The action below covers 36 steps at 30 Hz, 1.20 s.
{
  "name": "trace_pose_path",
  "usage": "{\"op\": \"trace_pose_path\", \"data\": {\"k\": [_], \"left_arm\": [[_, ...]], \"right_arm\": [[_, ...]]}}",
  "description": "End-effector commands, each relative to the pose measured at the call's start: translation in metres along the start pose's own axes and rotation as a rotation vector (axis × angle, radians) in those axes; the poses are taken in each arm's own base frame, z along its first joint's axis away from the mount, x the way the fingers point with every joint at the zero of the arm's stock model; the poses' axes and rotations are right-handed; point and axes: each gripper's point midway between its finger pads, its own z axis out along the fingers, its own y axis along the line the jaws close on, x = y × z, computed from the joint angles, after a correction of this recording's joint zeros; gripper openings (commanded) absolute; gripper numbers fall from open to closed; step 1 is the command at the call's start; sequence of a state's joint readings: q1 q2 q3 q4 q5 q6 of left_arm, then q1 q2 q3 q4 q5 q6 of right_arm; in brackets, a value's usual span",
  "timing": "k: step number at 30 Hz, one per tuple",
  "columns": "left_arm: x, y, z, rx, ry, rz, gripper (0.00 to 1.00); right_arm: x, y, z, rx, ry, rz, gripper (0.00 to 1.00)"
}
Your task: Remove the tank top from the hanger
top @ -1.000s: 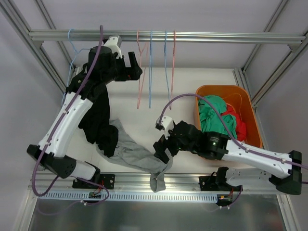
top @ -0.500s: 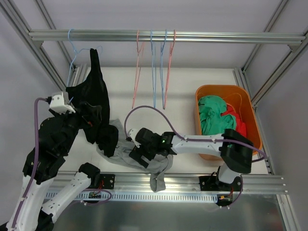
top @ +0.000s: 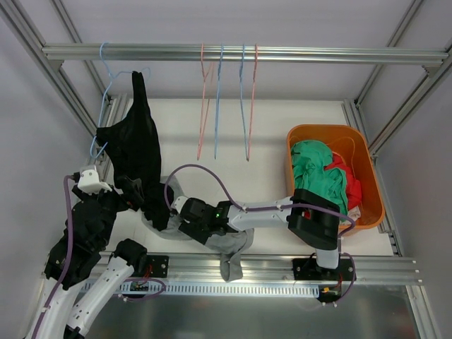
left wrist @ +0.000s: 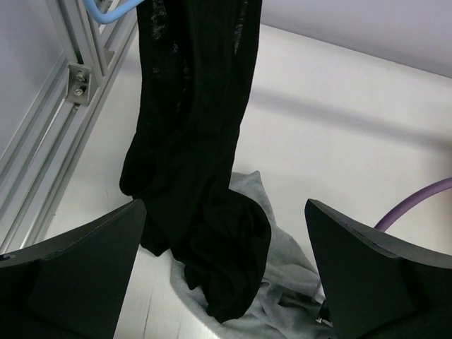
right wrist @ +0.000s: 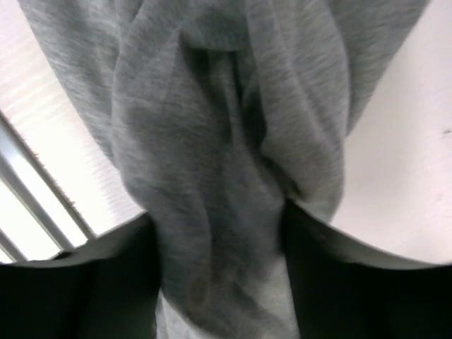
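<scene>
Black fabric marked the tank top in the top view: matte, soft and narrow, gathered into 1 long drape. It hung from the light-blue wire hanger hooked at the left end of the metal rail, its long axis running straight down from the rail and its hem crumpled on the table below. 4 bare wire hangers, pink and blue, hung at mid-rail. The orange plastic bin sat below the rail's right end. The left gripper was beside the hanging drape, well above the hem. The right gripper was down on the grey garment.

From the left wrist, the tank top showed limp vertical folds, its hem resting on the grey garment. The left gripper stood spread wide, its fingers apart from the cloth, holding nothing.

From the right wrist, the grey garment looked heathered and knit. The right gripper pinched 1 thick fold of it, with the cloth touching both fingers.
</scene>
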<state>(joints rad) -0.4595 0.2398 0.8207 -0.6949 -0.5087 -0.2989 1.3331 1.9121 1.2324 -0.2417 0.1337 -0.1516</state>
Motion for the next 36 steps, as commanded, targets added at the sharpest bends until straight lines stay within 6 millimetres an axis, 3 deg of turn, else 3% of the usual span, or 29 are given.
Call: {"op": "trace_pose_path", "data": {"k": [1, 2, 3, 4, 5, 6, 8, 9, 12, 13, 20, 26, 27, 30, 33, 34, 36], "left_arm": [[-0.001, 0.001, 0.004, -0.017, -0.007, 0.014, 0.99], [-0.001, 0.001, 0.005, -0.019, -0.005, 0.017, 0.99], [0.0, 0.001, 0.006, -0.019, -0.002, 0.021, 0.99], [0.0, 0.002, 0.005, -0.022, -0.003, 0.023, 0.99], [0.0, 0.002, 0.005, -0.021, -0.005, 0.023, 0.99], [0.0, 0.003, 0.005, -0.024, -0.006, 0.023, 0.99], [-0.002, 0.004, 0.003, -0.023, -0.02, 0.014, 0.99], [-0.002, 0.005, 0.002, -0.029, -0.025, 0.01, 0.99], [-0.003, 0.007, 0.0, -0.028, -0.041, -0.005, 0.99], [-0.004, 0.008, -0.001, -0.028, -0.047, -0.01, 0.99], [-0.009, 0.015, -0.005, -0.055, -0.077, -0.033, 0.99], [-0.01, 0.022, -0.006, -0.092, -0.098, -0.053, 0.99], [-0.01, 0.024, -0.006, -0.101, -0.1, -0.056, 0.99], [-0.009, 0.024, -0.006, -0.102, -0.099, -0.056, 0.99], [-0.009, 0.024, -0.006, -0.104, -0.101, -0.057, 0.99], [-0.009, 0.025, -0.006, -0.106, -0.101, -0.058, 0.98], [-0.01, 0.025, -0.007, -0.105, -0.104, -0.058, 0.99]], "right_arm": [[-0.009, -0.012, -0.005, 0.104, -0.056, -0.005, 0.51], [-0.012, -0.014, -0.011, 0.127, -0.08, -0.009, 0.42], [-0.017, -0.013, -0.023, 0.124, -0.118, -0.01, 0.18], [-0.021, -0.013, -0.03, 0.123, -0.141, -0.005, 0.01], [-0.024, -0.013, -0.038, 0.119, -0.164, 0.0, 0.0], [-0.035, -0.014, -0.058, 0.105, -0.224, 0.015, 0.0], [-0.035, -0.017, -0.077, 0.102, -0.258, 0.029, 0.0], [-0.047, -0.019, -0.104, 0.09, -0.33, 0.043, 0.0], [-0.05, -0.029, -0.14, 0.108, -0.4, 0.069, 0.0], [-0.059, -0.033, -0.167, 0.105, -0.464, 0.081, 0.0], [-0.073, -0.051, -0.272, 0.096, -0.653, 0.077, 0.0], [-0.091, -0.034, -0.37, -0.086, -0.861, 0.029, 0.0], [-0.094, -0.037, -0.395, -0.088, -0.908, 0.036, 0.0], [-0.097, -0.059, -0.429, 0.008, -0.939, 0.03, 0.0], [-0.095, -0.084, -0.446, 0.145, -0.927, 0.023, 0.0], [-0.099, -0.097, -0.464, 0.207, -0.948, 0.049, 0.0], [-0.096, -0.113, -0.477, 0.295, -0.929, 0.043, 0.0]]}}
